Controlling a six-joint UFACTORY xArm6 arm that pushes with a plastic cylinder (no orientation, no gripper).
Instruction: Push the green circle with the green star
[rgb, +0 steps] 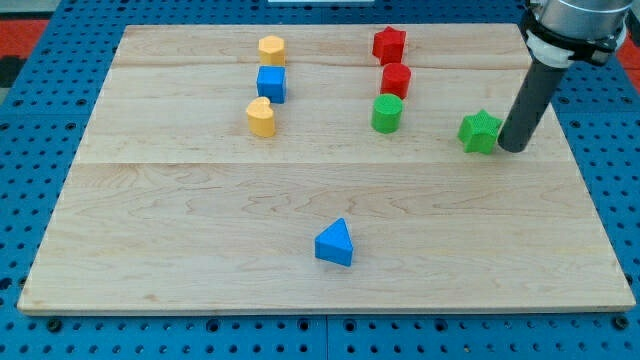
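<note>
no jaws on this arm, only a dark rod; my tip (513, 149) sits on the wooden board (200, 220), just off the right side of the green star (480, 131), seemingly touching it. the green circle (387, 113) stands to the view's left of the star, bare wood between them. a red cylinder (396, 80) sits close above the circle, a red star (389, 45) beyond. star and circle have no clear long axis. the board's right edge is near the rod.
</note>
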